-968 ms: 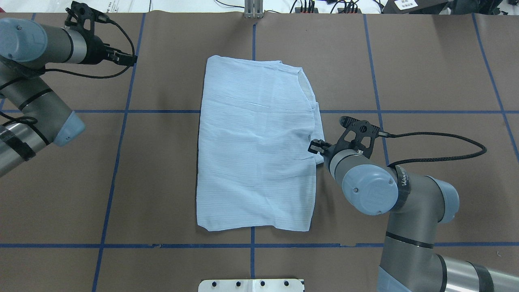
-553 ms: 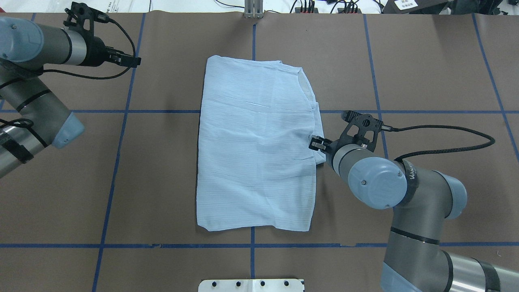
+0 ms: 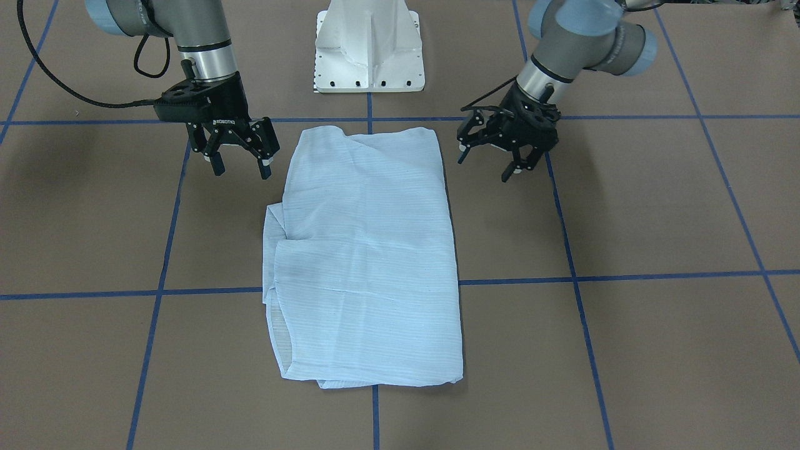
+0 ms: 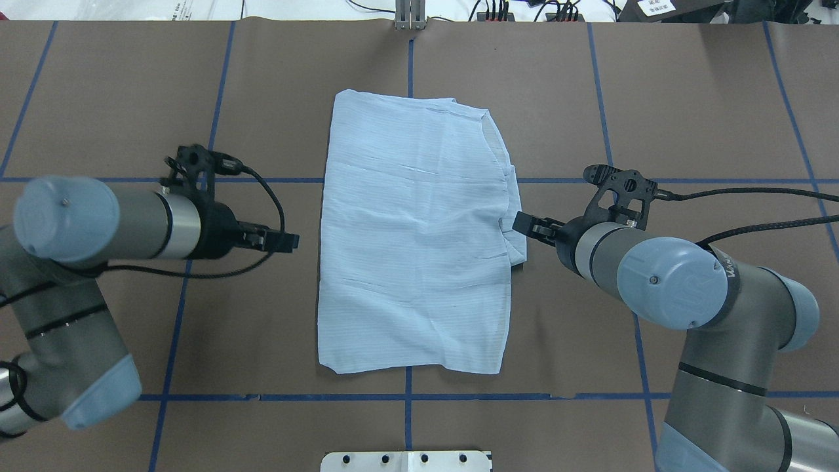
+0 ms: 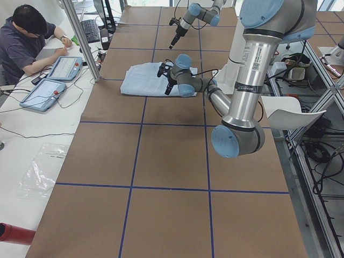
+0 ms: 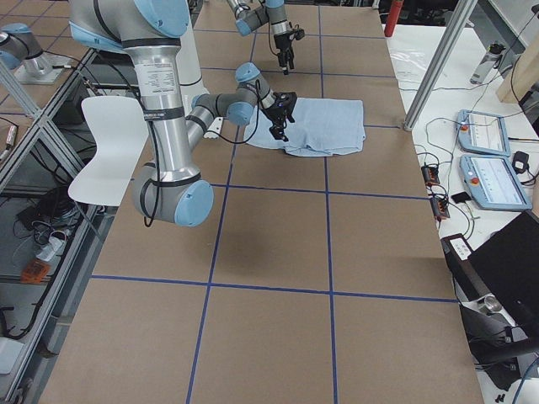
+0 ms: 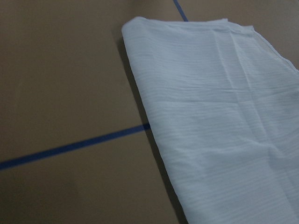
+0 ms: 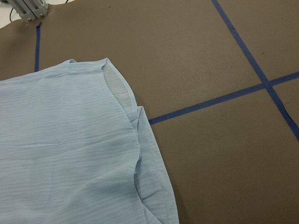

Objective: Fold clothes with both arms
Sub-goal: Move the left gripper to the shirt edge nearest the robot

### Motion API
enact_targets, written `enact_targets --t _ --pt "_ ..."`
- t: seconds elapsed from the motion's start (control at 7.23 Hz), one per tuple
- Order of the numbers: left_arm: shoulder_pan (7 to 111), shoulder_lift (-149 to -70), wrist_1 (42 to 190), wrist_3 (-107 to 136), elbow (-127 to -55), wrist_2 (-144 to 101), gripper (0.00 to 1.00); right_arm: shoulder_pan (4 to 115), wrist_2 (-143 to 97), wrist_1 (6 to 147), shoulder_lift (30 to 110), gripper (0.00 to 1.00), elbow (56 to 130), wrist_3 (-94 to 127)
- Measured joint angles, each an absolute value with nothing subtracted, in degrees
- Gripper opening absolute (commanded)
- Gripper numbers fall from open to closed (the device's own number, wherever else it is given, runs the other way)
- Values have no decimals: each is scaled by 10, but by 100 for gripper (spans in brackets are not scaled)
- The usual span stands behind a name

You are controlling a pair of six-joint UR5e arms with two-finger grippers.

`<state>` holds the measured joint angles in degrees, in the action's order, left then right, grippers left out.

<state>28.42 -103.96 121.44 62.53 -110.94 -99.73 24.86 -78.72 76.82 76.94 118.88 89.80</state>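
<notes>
Flanking shirt (image 3: 369,250) | left fingers (image 3: 511,169) apart; right fingers (image 3: 216,164) apart, housing marked ROBOTIQ

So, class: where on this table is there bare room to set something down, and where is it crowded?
Bare: the far corners of the table, and the strip between the shirt and the far edge. Crowded: the shirt's long sides, where the left end effector and right end effector hover.
</notes>
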Motion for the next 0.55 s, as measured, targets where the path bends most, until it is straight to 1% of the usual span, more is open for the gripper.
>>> enact_targets --t 0.14,0.28,0.55 --pt "237 -1040 1195 663 -1114 -961 100 248 -789 730 781 100 1186 897" --pt "205 -1040 1183 690 -1115 -940 89 248 -791 678 804 100 1183 896" --pt "152 -1043 1168 744 -1113 -915 61 247 -791 632 830 100 1181 896"
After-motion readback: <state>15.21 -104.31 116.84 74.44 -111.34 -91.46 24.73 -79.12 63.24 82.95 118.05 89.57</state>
